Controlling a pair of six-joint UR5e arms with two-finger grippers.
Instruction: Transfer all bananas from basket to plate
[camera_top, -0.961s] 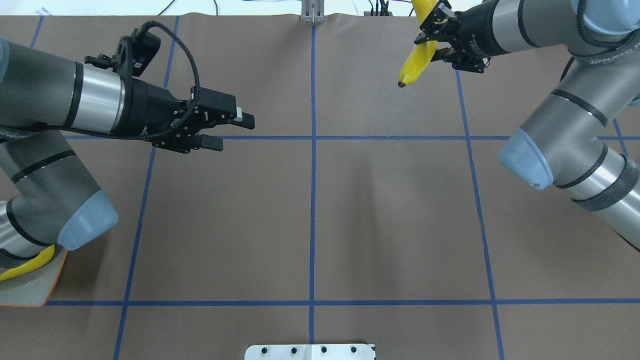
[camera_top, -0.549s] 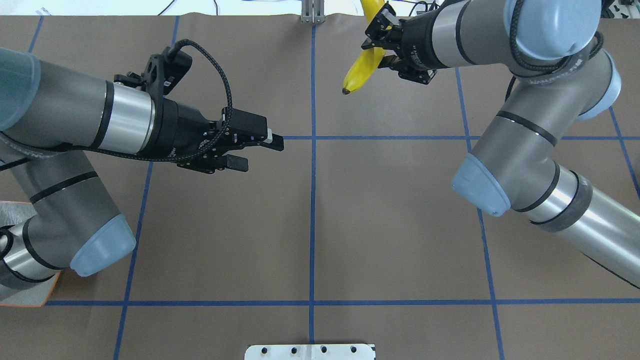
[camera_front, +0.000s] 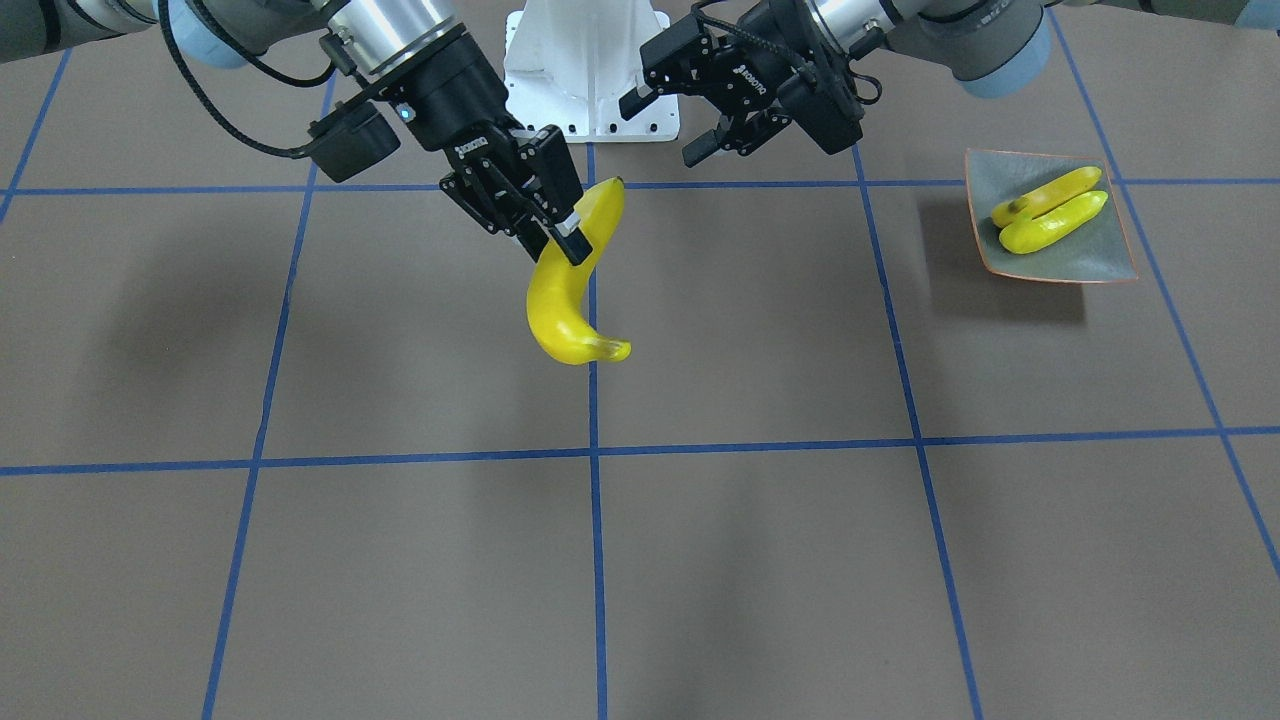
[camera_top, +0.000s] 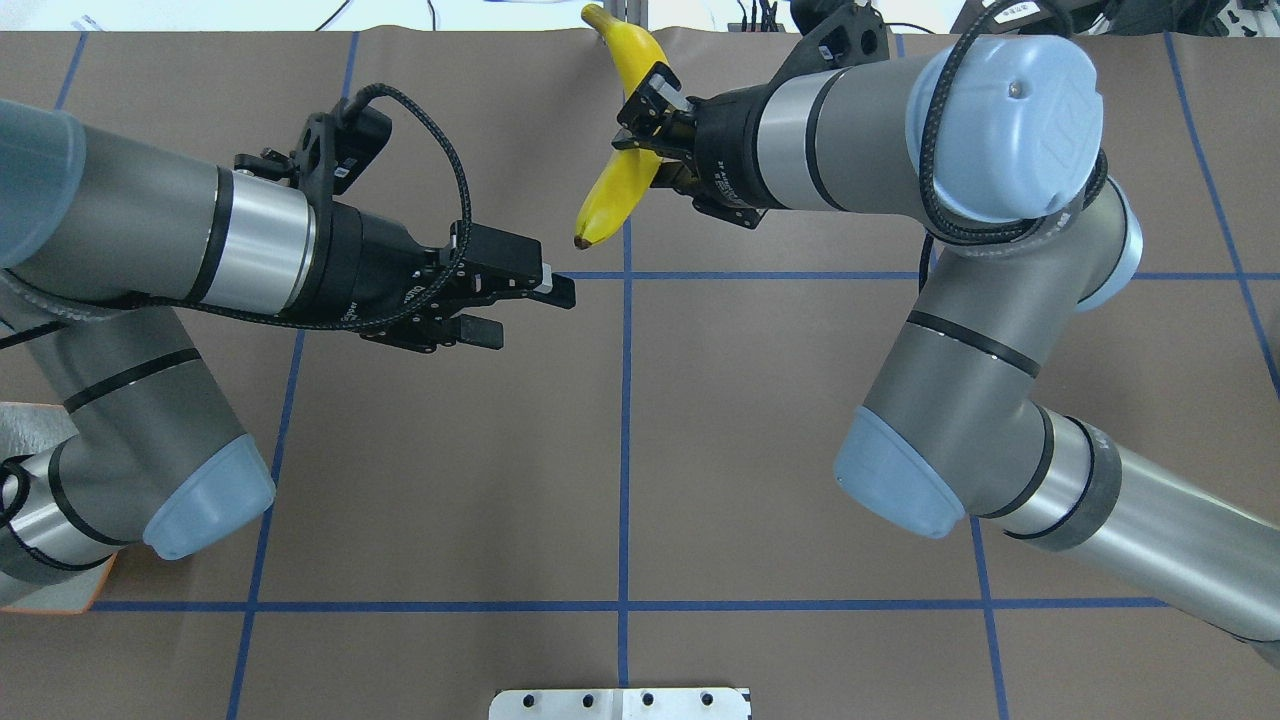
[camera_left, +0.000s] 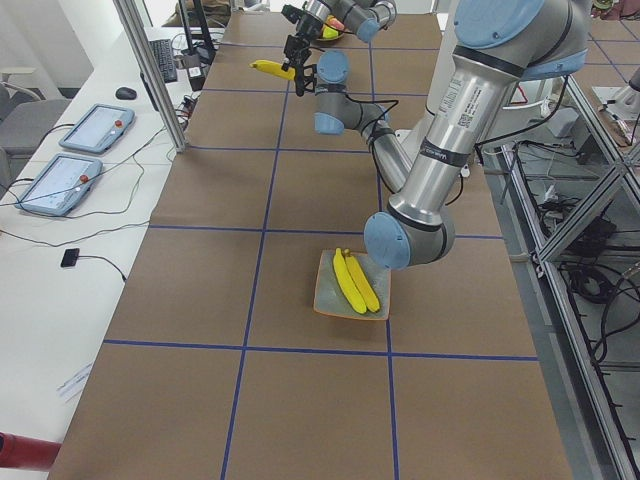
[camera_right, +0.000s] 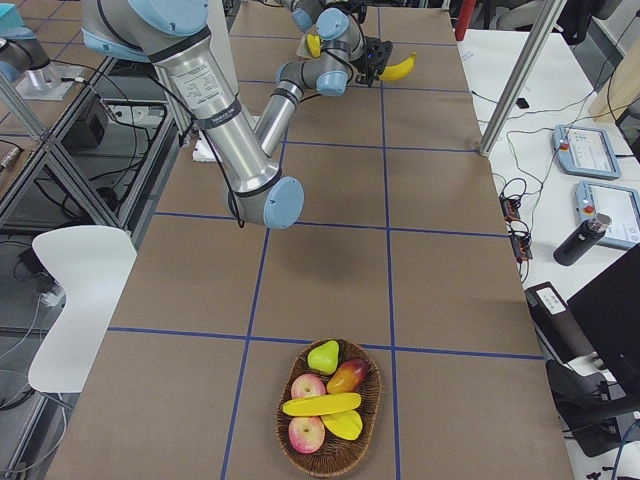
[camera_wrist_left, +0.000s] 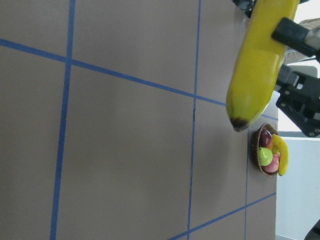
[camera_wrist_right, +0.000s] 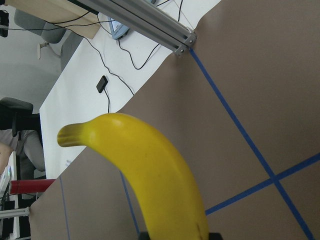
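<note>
My right gripper (camera_top: 650, 133) is shut on a yellow banana (camera_top: 612, 180) and holds it in the air over the far middle of the table. The front view shows the held banana (camera_front: 562, 305) hanging from the right gripper (camera_front: 562, 236). My left gripper (camera_top: 528, 313) is open and empty, just left of the banana's lower tip; it also shows in the front view (camera_front: 668, 128). The grey-green plate (camera_front: 1092, 255) holds two bananas (camera_front: 1048, 210) side by side. The basket (camera_right: 284, 440) holds one banana (camera_right: 320, 405) among other fruit.
The basket also holds a green pear (camera_right: 323, 355), apples (camera_right: 306, 432) and a mango (camera_right: 346, 376), at the table's end on my right. The plate (camera_left: 324, 296) sits by my left arm's elbow. A metal post (camera_top: 625, 20) stands at the far edge.
My right gripper has carried the banana leftward from the far right to the table's centre line. My left gripper has moved right towards it and stays open.
</note>
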